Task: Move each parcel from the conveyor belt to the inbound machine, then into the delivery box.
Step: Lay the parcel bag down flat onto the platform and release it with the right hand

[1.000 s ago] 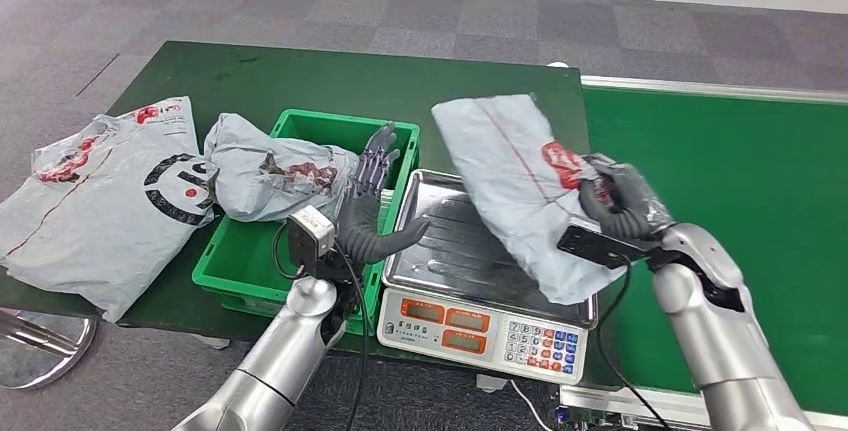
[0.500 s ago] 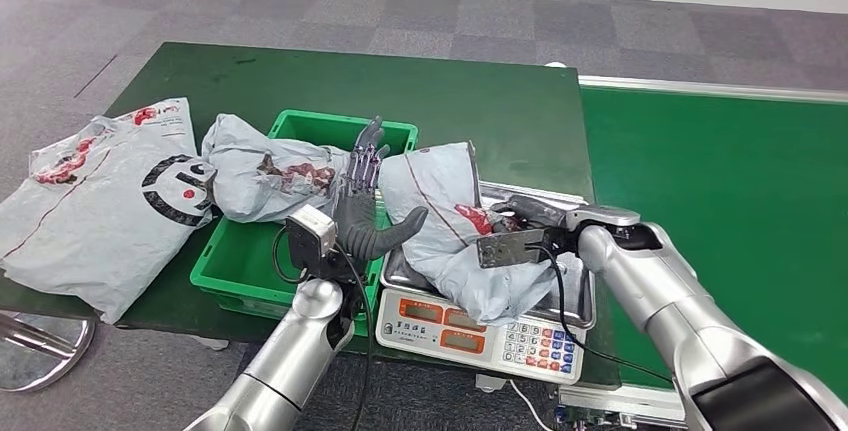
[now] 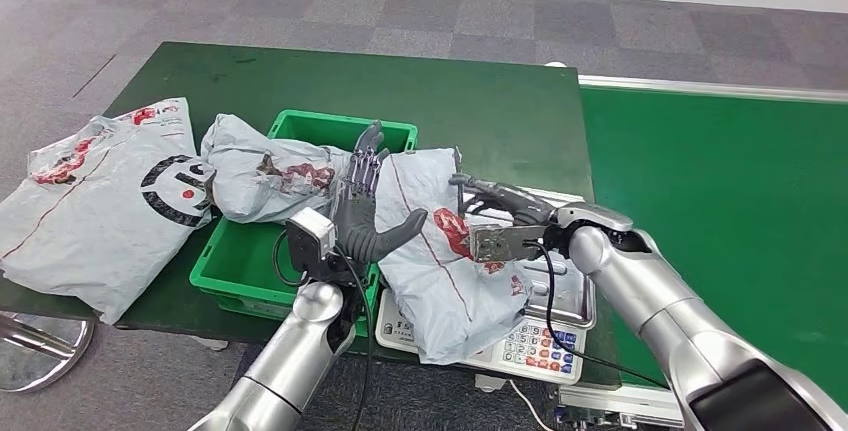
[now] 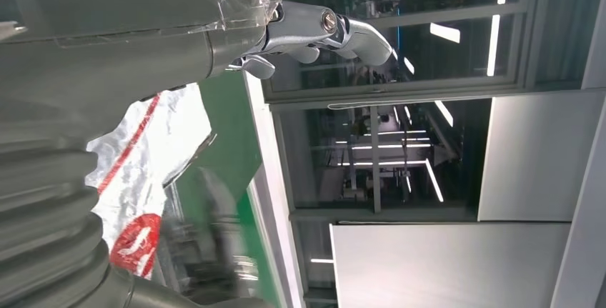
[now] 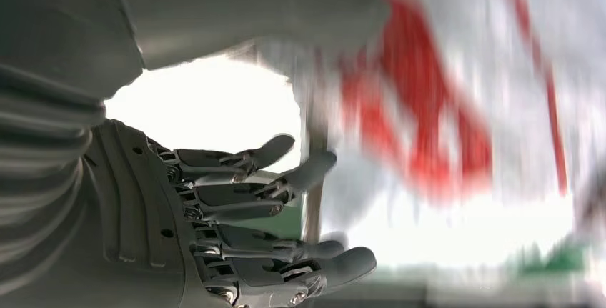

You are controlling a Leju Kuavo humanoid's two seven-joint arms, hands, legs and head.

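Right hand (image 3: 500, 213) is spread wide with nothing in its grasp, fingers beside the grey parcel (image 3: 440, 251). That parcel droops across the scale (image 3: 540, 336), hanging over its front edge. Left hand (image 3: 365, 206) stands upright, fingers apart, against the parcel's other side, by the green bin (image 3: 235, 266).

A crumpled grey parcel (image 3: 440, 251) with red print is draped over the scale (image 3: 545, 336), its lower end hung past the keypad; a second grey parcel (image 3: 265, 179) is slumped across the rim of the green box (image 3: 232, 269). A third, larger parcel (image 3: 100, 201), marked black and red, is laid flat on the table beside the box.
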